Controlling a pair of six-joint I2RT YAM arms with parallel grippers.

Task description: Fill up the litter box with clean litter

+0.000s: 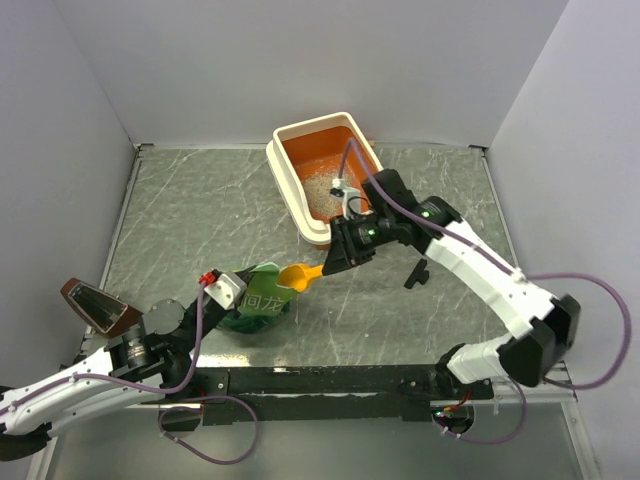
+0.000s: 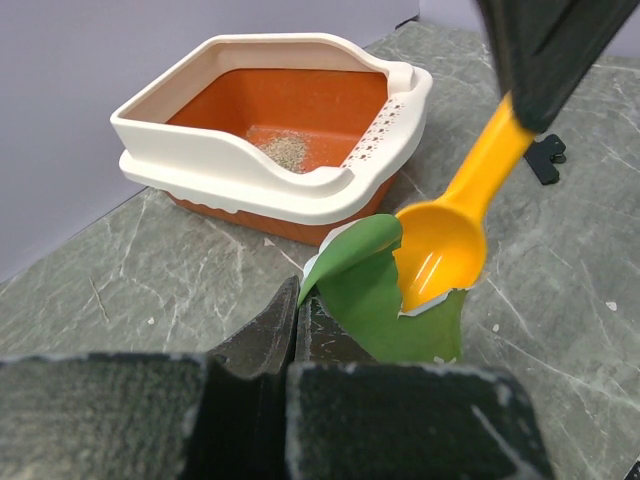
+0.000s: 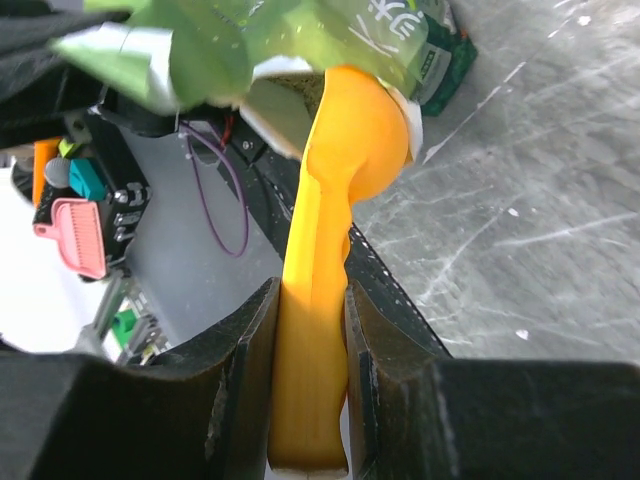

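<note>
Starting at the left, the left gripper point(image 2: 298, 318) is clenched on the lip of the green bag point(image 1: 258, 305), its two dark fingers pressed together on the crinkly edge. That seems meant to keep the mouth pulled up and open so the bag neither slumps nor slides on the marbled table point(image 1: 180, 220). Just right of it, the orange-yellow scoop point(image 2: 440, 245) has its bowl at the torn mouth, hollow side up and, as far as the left wrist view shows, with nothing in it. It looks set to dip in for a load rather than to carry one away. Its handle runs up and right into the right gripper point(image 3: 310, 300), which grasps it firmly between both fingers well back from the bowl — a hold that keeps the pincer clear of the bag while the bowl reaches inside. Beyond, near the back wall, the litter box point(image 1: 288, 185) stands apart from the bag, its orange floor mostly bare. The clean litter point(image 2: 285, 150) is only a small pale patch at the end nearer the arms — so by my judgement the filling has barely begun
</note>
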